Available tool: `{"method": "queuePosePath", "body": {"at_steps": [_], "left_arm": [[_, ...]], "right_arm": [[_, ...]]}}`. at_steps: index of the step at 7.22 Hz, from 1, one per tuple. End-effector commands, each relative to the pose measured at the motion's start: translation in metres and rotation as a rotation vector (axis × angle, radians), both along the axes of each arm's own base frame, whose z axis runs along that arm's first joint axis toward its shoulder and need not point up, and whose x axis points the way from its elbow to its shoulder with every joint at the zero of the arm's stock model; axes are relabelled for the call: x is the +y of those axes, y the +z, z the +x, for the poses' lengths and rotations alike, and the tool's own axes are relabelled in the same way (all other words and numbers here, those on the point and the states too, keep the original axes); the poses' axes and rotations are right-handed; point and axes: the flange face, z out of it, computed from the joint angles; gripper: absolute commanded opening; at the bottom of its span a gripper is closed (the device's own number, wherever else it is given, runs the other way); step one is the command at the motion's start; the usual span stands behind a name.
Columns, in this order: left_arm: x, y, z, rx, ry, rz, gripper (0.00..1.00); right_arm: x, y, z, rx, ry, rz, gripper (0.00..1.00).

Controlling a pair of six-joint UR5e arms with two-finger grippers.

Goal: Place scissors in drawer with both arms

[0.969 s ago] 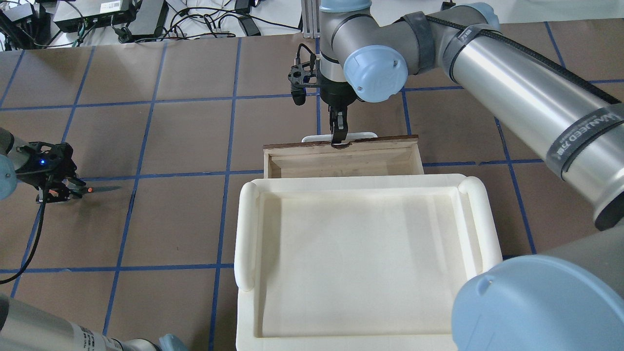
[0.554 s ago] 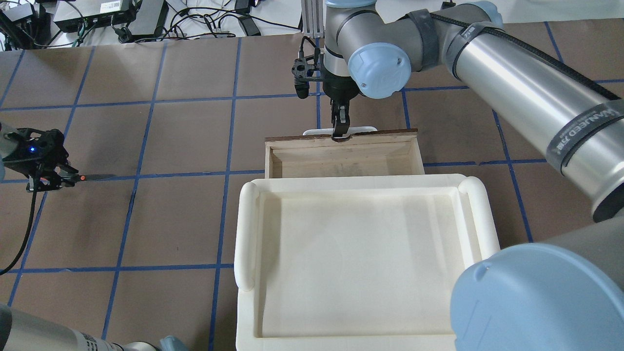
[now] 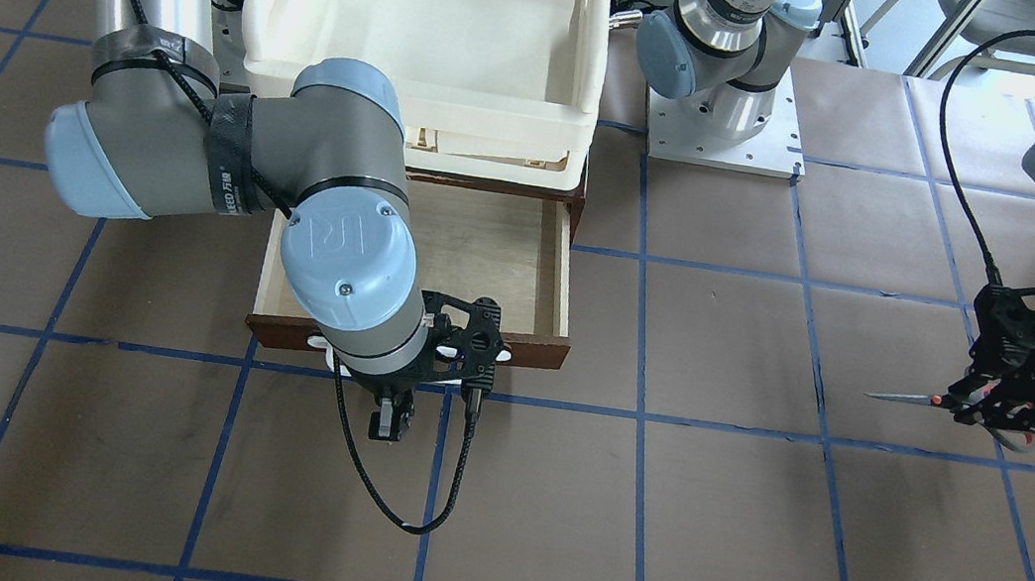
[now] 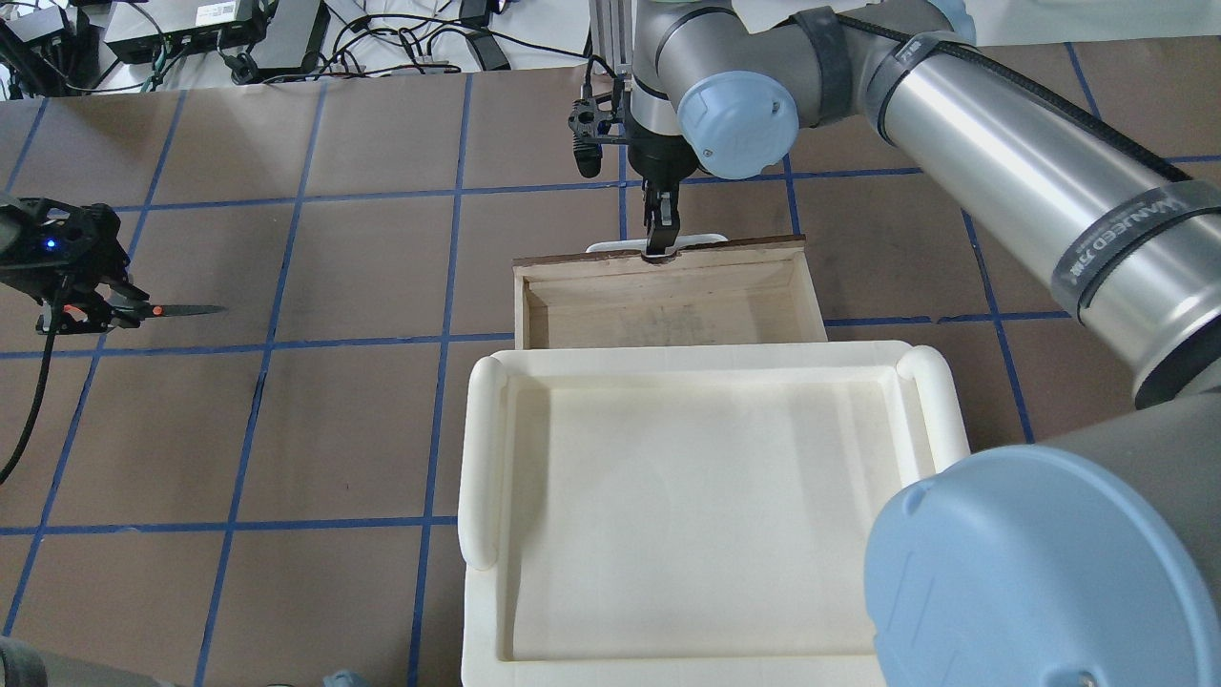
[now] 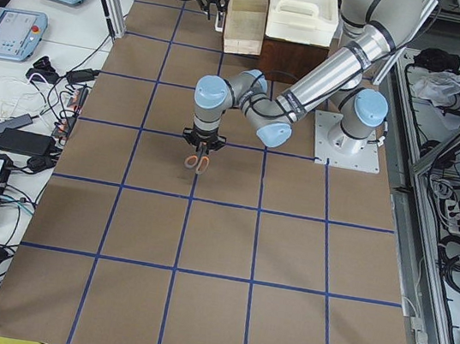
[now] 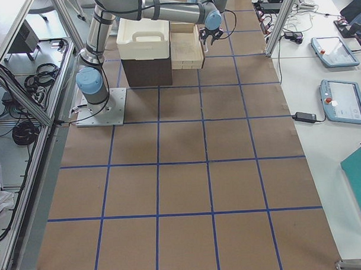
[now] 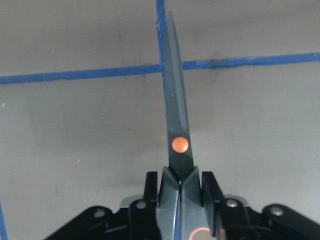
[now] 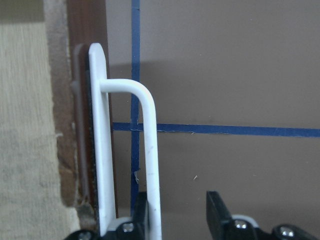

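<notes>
Drawer [image 4: 668, 320] has slid further out since a second ago, drawn by my right tool [image 4: 658, 248], its jaws parted loosely around the white handle [image 8: 150, 165]. My left tool [image 4: 103, 305] is clamped on the handles of the scissors [image 4: 181, 309], well to the drawer's left, blades toward it. With opening about done, next I'd carry them over the drawer and release.

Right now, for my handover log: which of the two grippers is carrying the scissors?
The left gripper, shut on the scissors; the right gripper is at the white handle of the drawer.
</notes>
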Motion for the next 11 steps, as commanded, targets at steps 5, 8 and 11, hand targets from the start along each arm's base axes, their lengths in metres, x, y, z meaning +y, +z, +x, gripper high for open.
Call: {"method": "queuePosePath", "body": {"at_steps": [5,8,11], "left_arm": [[0.032,0.124,-0.129,0.103,-0.036,0.001,0.00],[0.039,0.137,-0.199,0.085,-0.060,0.031,0.00],[0.035,0.143,-0.235,0.087,-0.026,0.032,0.00]], "right_arm": [[-0.016,-0.011,-0.006,-0.011,-0.013,-0.033,0.49],[-0.018,-0.014,-0.010,-0.010,-0.021,-0.029,0.60],[-0.022,0.030,-0.040,-0.044,-0.117,-0.077,1.00]]}}
